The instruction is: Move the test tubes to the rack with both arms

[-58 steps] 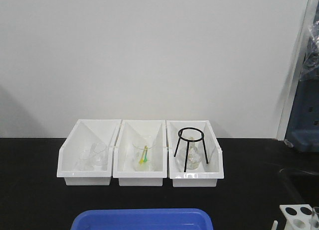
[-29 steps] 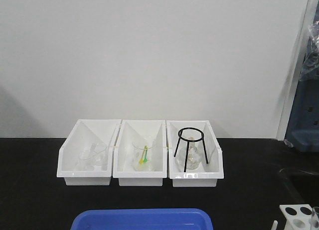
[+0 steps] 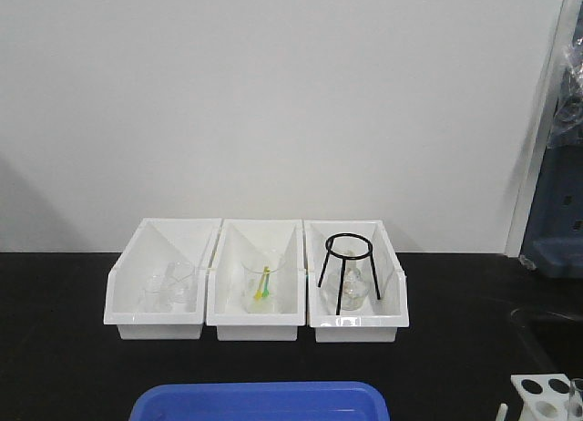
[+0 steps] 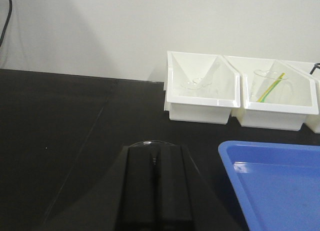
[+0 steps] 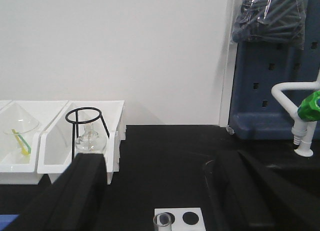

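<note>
The white rack (image 5: 192,217) lies at the bottom of the right wrist view, and its corner also shows at the lower right of the front view as the rack (image 3: 544,395). One clear test tube (image 5: 163,220) stands upright in a rack hole. My right gripper (image 5: 157,191) hangs open above the rack, its black fingers (image 5: 80,191) spread wide on either side, nothing between them. My left gripper (image 4: 152,151) is shut over the black tabletop, left of the blue tray (image 4: 280,181). A faint curved glint sits at its tips; no tube shows there.
Three white sloped bins (image 3: 257,323) line the back wall, holding a beaker, a glass with green and yellow sticks, and a black ring stand over a flask (image 5: 90,141). At the far right are a blue pegboard (image 5: 272,91) and a white tap (image 5: 300,116).
</note>
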{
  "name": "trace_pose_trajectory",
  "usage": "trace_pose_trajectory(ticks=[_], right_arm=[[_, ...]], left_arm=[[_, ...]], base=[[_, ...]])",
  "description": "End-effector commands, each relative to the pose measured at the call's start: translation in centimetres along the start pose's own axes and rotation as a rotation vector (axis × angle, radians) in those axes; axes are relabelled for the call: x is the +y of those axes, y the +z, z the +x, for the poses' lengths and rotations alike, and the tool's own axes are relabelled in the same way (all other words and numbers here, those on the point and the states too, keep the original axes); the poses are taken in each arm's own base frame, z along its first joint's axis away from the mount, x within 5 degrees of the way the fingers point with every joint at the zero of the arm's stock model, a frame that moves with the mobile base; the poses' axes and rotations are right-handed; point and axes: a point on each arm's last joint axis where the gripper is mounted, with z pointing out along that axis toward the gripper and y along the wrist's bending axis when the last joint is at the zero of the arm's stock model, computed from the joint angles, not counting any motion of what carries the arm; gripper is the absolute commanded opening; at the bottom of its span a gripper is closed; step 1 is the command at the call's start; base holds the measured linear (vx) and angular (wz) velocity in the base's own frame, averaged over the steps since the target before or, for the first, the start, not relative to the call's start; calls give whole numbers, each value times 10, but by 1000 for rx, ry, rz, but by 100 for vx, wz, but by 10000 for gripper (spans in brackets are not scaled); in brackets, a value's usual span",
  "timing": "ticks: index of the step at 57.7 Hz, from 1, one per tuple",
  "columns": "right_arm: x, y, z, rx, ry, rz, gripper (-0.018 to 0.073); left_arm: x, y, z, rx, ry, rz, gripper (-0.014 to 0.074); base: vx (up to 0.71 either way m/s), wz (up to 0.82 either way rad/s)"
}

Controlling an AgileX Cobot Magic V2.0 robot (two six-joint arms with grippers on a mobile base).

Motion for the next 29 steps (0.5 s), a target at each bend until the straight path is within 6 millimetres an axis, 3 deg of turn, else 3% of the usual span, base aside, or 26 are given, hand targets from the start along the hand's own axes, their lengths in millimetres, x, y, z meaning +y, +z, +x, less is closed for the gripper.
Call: trace_pose_trajectory(ticks=[1, 12, 17, 29], right_arm=[[-1, -1, -19, -114, -11, 7, 511], [-1, -5, -17, -126, -22, 8, 510], [1, -9, -6, -124, -12, -10, 487], [13, -30, 40, -213, 6, -136, 289]], left_arm=[[-2, -2, -15, -100, -5, 18, -6], [-2, -2, -15, -100, -5, 18, -6], [-2, -2, -15, -100, -5, 18, -6], [-2, -2, -15, -100, -5, 18, -6]], base=[[0, 0], [0, 0], [0, 0], [0, 0]])
